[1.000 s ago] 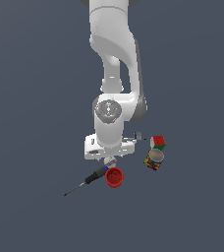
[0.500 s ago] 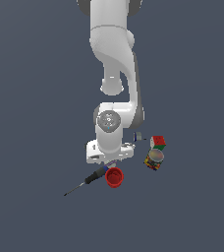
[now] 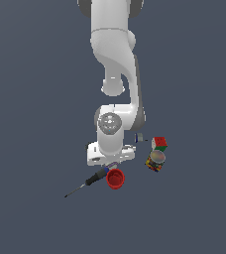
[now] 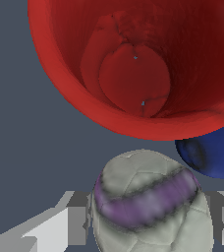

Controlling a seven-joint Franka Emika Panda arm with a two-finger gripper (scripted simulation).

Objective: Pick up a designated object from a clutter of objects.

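Exterior view first: over the last second the white arm has sunk lower onto the clutter, its wrist now sitting close above the dark grey worktop [image 3: 30,99], while the loose items around it have not shifted. The tool [image 3: 111,162] is largely hidden there by the arm's own body.

Seen from the wrist, the small round grey-white ball with a purple-blue band [image 4: 151,202] lies between the tool's two pale fingers [image 4: 65,224], one on each side. The jaws stand open about as wide as the ball, and whether the pads already touch it cannot be told; nothing is gripped yet as far as can be seen. Just beyond the ball stands the glossy red plastic cup [image 3: 115,178], mouth up, with a dark blue rounded object [image 4: 210,157] beside it. The screwdriver's handle lies close by the cup; the coloured puzzle cube [image 3: 159,143] and the silver-topped labelled can [image 3: 156,160] lie apart.

My reading: the descent looks finished, and closing the jaws should come next. The cup's closeness leaves little margin.
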